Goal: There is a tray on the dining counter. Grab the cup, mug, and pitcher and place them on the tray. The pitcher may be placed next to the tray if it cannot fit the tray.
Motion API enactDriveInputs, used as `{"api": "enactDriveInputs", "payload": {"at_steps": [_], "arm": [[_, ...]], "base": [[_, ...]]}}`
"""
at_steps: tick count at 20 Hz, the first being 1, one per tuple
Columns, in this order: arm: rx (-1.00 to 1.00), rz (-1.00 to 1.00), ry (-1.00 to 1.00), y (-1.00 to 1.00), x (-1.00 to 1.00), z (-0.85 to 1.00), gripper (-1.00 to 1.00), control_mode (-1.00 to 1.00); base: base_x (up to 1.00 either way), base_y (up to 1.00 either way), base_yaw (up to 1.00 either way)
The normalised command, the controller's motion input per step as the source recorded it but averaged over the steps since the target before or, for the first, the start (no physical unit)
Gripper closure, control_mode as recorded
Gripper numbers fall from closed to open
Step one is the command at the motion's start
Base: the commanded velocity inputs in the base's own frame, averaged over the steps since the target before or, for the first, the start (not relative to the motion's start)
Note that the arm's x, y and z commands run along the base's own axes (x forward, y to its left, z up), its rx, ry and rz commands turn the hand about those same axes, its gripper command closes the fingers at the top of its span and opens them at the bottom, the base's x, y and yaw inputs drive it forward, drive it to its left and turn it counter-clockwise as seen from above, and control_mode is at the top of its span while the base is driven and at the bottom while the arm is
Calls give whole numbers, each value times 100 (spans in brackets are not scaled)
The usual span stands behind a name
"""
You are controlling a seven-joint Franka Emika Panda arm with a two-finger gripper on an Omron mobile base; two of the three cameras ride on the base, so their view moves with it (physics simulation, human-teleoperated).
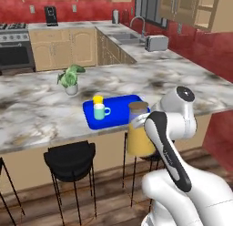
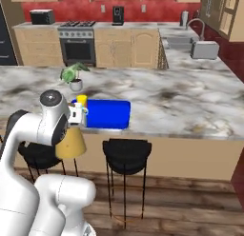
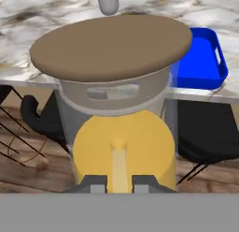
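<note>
Now the gripper point(image 3: 119, 182) is clenched on the pitcher point(image 1: 138, 131), which hangs in the air off the near edge of the dining counter point(image 1: 41, 115), above the black stools point(image 1: 70, 160), while the tray point(image 1: 119, 110) on the counter carries the mug point(image 1: 100, 111) and the cup point(image 1: 98, 100) behind it

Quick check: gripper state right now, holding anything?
Gripper: closed on the pitcher, carried in the air, short of the dining counter.

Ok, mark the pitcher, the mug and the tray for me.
pitcher point(image 1: 138, 141), left base view, its orange-filled glass body.
mug point(image 1: 98, 111), left base view, its teal side wall.
tray point(image 1: 119, 107), left base view, bare blue floor.
</note>
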Motion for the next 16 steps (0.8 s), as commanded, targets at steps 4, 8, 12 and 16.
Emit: {"api": "enactDriveInputs", "payload": {"at_steps": [4,8,12,16], "arm": [[0,0,0,0,0,0,100,100],[0,0,0,0,0,0,100,100],[0,0,0,0,0,0,100,100],[0,0,0,0,0,0,100,100]], "base": [[85,-33,-13],[70,-22,-6],[50,-19,0],[48,-16,0]]}}
